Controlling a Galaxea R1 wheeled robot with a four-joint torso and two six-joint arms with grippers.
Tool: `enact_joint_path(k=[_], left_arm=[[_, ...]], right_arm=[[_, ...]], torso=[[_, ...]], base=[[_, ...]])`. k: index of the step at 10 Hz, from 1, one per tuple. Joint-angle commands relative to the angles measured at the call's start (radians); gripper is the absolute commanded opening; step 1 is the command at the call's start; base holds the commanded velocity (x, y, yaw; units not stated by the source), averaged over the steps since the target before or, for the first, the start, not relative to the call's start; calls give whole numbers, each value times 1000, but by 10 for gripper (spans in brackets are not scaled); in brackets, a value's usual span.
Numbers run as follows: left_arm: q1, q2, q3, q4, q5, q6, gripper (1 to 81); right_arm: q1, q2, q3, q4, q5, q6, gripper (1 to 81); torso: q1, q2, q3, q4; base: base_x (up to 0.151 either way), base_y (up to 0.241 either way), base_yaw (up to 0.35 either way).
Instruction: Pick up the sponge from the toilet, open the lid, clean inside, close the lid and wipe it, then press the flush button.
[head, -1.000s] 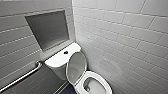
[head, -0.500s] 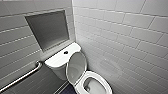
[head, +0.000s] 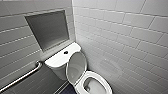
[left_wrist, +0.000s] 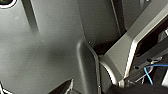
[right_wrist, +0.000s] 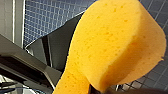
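The white toilet (head: 60, 61) stands in the corner of a tiled room. Its lid (head: 76, 66) is raised and leans back against the tank, leaving the oval bowl (head: 93, 83) uncovered. The small dark flush button (head: 65, 52) sits in the middle of the tank top. In the right wrist view the orange sponge (right_wrist: 112, 47) looms large and bent, pinched at its lower end by my right gripper (right_wrist: 100, 90), which is shut on it. It hangs over blue-tiled floor. The left wrist view looks onto grey panels of my own body, with nothing held.
A metal grab bar (head: 22, 76) runs along the left wall beside the tank. A dark recessed niche (head: 47, 28) is set in the wall above the tank. White tiled walls close in behind and to the right of the toilet.
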Motion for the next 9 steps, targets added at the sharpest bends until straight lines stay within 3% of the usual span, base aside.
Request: enact_joint_path(k=[1,7,9], left_arm=[[-5,31,-28,-6,52,6,811],[13,98,-112,-13,51,5,811],[13,117,-122,-13,51,5,811]], right_arm=[[211,-191,193,38,-4,42,10],[619,-136,179,55,-173,65,10],[739,-75,117,69,-291,76,10]], torso=[[0,0,0,0],[0,1,0,0],[0,1,-1,0]], base=[[0,0,0],[0,0,0],[0,0,0]])
